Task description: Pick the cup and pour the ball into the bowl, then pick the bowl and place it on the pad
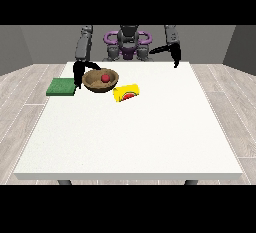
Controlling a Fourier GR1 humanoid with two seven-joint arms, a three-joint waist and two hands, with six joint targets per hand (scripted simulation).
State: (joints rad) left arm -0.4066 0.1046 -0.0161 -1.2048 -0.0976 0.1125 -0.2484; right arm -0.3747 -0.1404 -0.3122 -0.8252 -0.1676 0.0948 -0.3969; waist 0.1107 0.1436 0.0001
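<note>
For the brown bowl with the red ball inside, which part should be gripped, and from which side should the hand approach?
Probably the rim of the bowl on the side at the view's left. The bowl is wide and shallow, so its thin edge suits a pinch, and the ball sits in the middle, away from it. The hand at the view's left is already beside that edge, towards the green pad.

A: Lighting even and fairly bright over the white table (150, 137); top reads clean, no glare spots.

B: Source? Looks overhead and diffuse. Shadows soft: a faint one under the bowl (101, 81), just beside the hand at the view's left (78, 72).

A: Noted. Yellow cup (126, 93), a little beyond the bowl towards the view's right, casts barely any. Back walls grey and dimmer.

B: Table edges run straight; no bending at the margins. Small things near that hand look soft, detail lost.
</note>
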